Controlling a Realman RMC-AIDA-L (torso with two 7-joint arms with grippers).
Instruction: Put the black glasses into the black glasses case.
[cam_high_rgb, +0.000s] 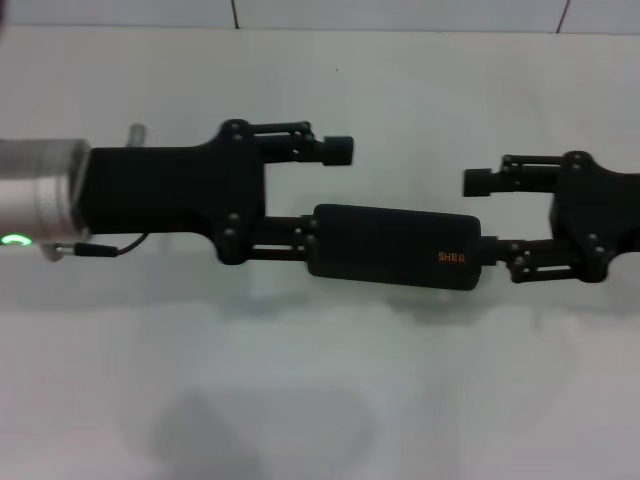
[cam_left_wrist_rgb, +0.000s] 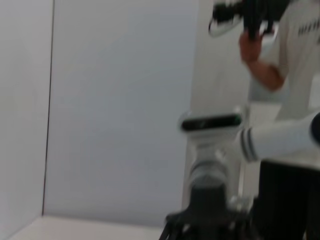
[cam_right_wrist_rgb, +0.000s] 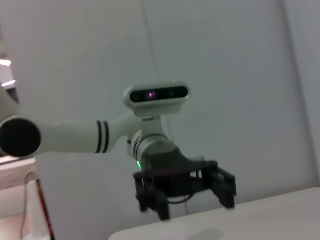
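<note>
A robot lab: bare white table (cam_high_rgb: 320, 400), plain white walls (cam_left_wrist_rgb: 120, 110), a person (cam_left_wrist_rgb: 295, 50) standing by.

Bright, even light; soft shadows on table (cam_high_rgb: 320, 400); wrist views blurry.

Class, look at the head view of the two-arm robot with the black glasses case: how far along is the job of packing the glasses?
The black glasses case lies shut on the white table; no glasses are visible, so they may already be inside.

In hand: the open left hand and open right hand flank the case's two ends, each with one finger by an end.

Left: apparently only drawing both hands away.
</note>
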